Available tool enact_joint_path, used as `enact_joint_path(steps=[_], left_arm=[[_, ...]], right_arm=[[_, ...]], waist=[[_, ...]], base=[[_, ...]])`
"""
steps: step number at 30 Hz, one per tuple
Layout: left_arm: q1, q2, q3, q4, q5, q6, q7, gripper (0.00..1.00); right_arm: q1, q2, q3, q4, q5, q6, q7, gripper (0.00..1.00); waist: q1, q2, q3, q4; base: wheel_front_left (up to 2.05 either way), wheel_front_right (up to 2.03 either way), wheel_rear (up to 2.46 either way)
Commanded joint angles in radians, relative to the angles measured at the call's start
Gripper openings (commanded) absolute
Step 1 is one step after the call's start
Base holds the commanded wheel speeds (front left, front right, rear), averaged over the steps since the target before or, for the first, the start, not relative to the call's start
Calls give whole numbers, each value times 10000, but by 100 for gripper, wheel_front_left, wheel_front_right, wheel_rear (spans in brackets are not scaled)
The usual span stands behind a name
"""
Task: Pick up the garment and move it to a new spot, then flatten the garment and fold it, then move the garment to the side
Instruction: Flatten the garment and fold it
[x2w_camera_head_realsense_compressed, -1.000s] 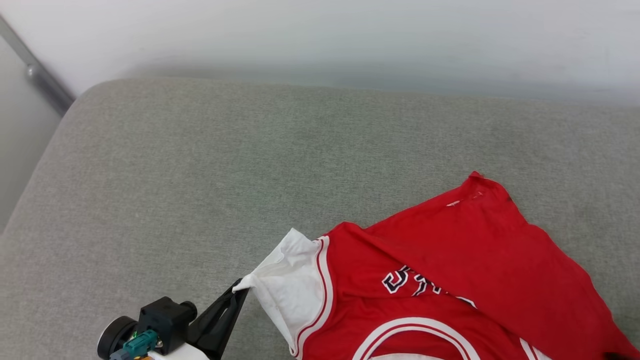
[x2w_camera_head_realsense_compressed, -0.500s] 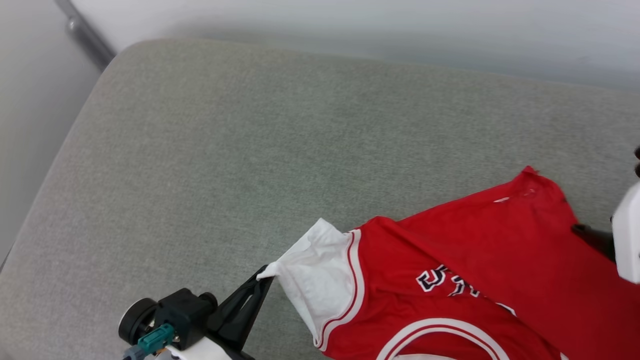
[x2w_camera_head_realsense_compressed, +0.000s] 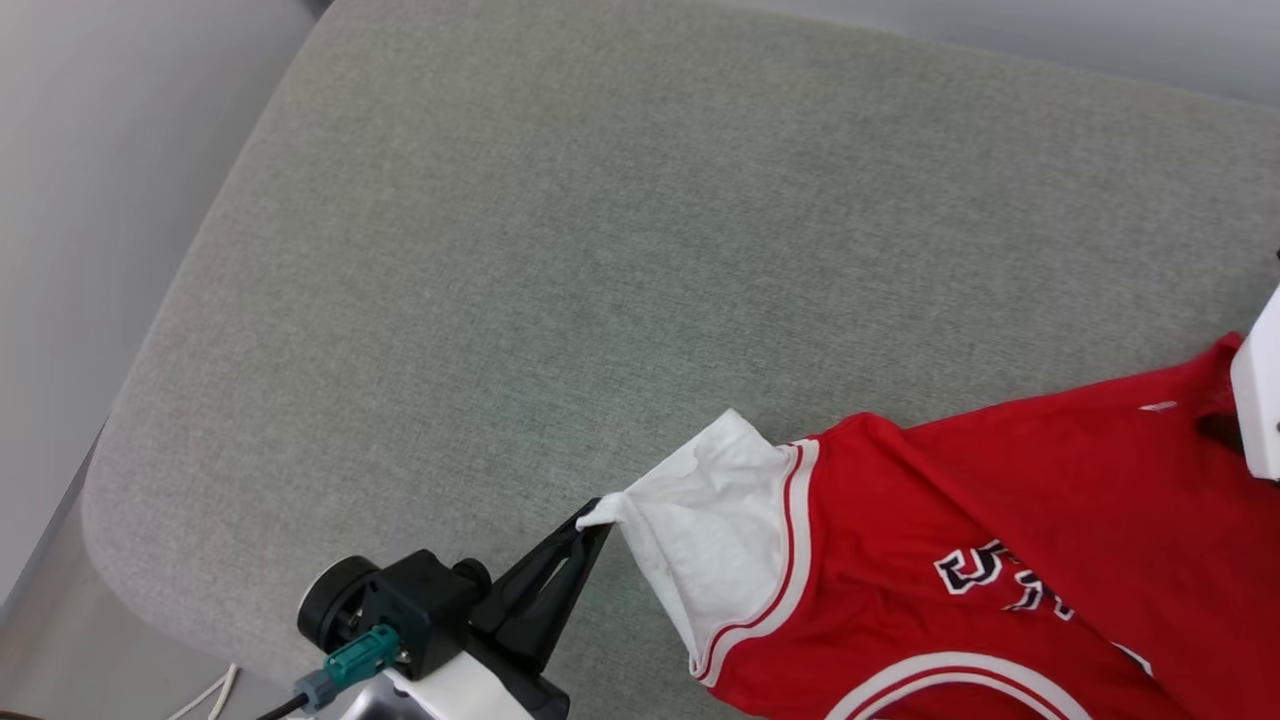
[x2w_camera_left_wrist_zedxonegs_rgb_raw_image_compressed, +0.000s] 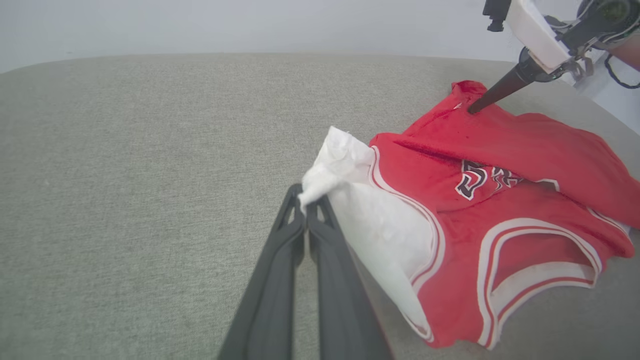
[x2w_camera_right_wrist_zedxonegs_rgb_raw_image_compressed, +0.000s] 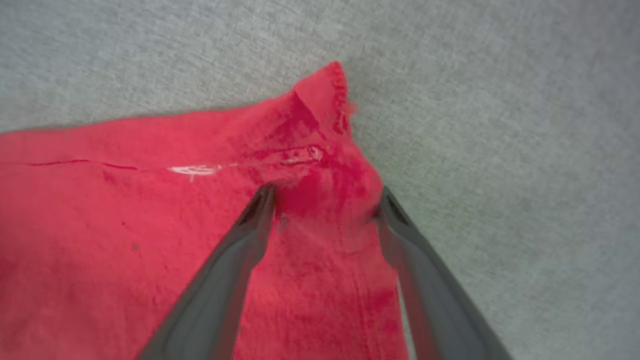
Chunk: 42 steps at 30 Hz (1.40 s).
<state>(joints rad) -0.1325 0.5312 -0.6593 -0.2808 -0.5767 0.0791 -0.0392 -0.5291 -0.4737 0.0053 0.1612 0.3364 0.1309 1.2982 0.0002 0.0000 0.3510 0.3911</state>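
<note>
Head view: a grey-green cushion (x2w_camera_head_realsense_compressed: 560, 250) takes up most of the frame, its rounded corner at lower left. The garment (x2w_camera_head_realsense_compressed: 1000, 500) lies on the cushion's lower right and runs off the right and bottom edges. Its body is red. Its white sleeve (x2w_camera_head_realsense_compressed: 715, 540) is drawn to a peak pointing left, with red-and-white stripes at the seam. The left gripper (x2w_camera_head_realsense_compressed: 597, 513) reaches in from the bottom, fingers closed together on the sleeve's tip. Dark-outlined lettering (x2w_camera_head_realsense_compressed: 1000, 580) on the chest is partly tucked under a fold. The pale casing (x2w_camera_head_realsense_compressed: 1262, 400) of the right arm sits at the right edge over the garment's far corner, and the finger state cannot be read here. A thin cable (x2w_camera_head_realsense_compressed: 215, 690) lies on the floor past the cushion's corner. Left wrist view: the arm's own two fingers are pressed tight together, with the white sleeve tip pinched between their ends and bunched there. The garment spreads to the right, crumpled, with a red flap folded over the lettering and a white arched band nearer the camera. The right gripper (x2w_camera_left_wrist_zedxonegs_rgb_raw_image_compressed: 474, 106) comes down from upper right, its tips touching red fabric near the far corner. Right wrist view: the fingers stand well apart, nothing clamped. Their tips rest on the red fabric either side of a bunched ridge, just short of the corner, which lies on the cushion.
</note>
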Motion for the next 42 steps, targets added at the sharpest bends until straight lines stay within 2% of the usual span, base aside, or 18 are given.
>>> enact_joint_path(steps=[1, 6, 7, 9, 16, 23, 28, 31, 34, 42], left_arm=[[-118, -73, -26, 44, -3, -39, -64, 0], [-216, -261, -115, 197, -36, -77, -156, 0], [-221, -267, -122, 231, -38, -86, -175, 0], [-247, -274, -134, 295, -42, -84, -205, 0], [-280, -173, -68, 421, -22, -16, -196, 0], [-72, 223, 166, 193, 0, 217, -41, 0], [-71, 816, 534, -212, 101, 495, 258, 0], [-199, 1225, 892, -556, 97, 662, 447, 0], [-396, 1622, 1289, -1003, 22, 777, 662, 0], [-1161, 2681, 2650, -2126, -179, 1045, 1093, 0]], right_arm=[[-99, -56, -46, 204, -12, -3, -59, 100], [118, 2, -111, 995, -66, -3, -370, 100], [189, 2, -62, 1145, -68, -3, -376, 74], [343, -79, 111, 1365, -35, -5, -270, 0], [356, -204, 69, 1582, 286, -5, -737, 0], [-394, -136, -121, 1330, 895, -3, -1798, 0], [-676, -266, -106, 1021, 1408, -3, -2296, 0], [-760, -91, -217, 759, 1857, -3, -2443, 0], [-917, 211, -745, 428, 2453, -3, -2355, 0], [-1132, 379, -861, -1734, 3289, -3, -2177, 0]], waist=[[-2, 0, 250, 265], [-2, 0, 398, 471], [-2, 0, 408, 489], [-2, 0, 409, 509], [-2, 0, 107, 404], [-2, 0, -874, -171], [-2, 0, -1738, -760], [-2, 0, -2281, -1169], [-2, 0, -2680, -1540], [-2, 0, -3352, -2546]], base=[[0, 0, 0], [0, 0, 0], [0, 0, 0], [0, 0, 0], [0, 0, 0], [0, 0, 0], [0, 0, 0], [0, 0, 0], [0, 0, 0], [0, 0, 0]])
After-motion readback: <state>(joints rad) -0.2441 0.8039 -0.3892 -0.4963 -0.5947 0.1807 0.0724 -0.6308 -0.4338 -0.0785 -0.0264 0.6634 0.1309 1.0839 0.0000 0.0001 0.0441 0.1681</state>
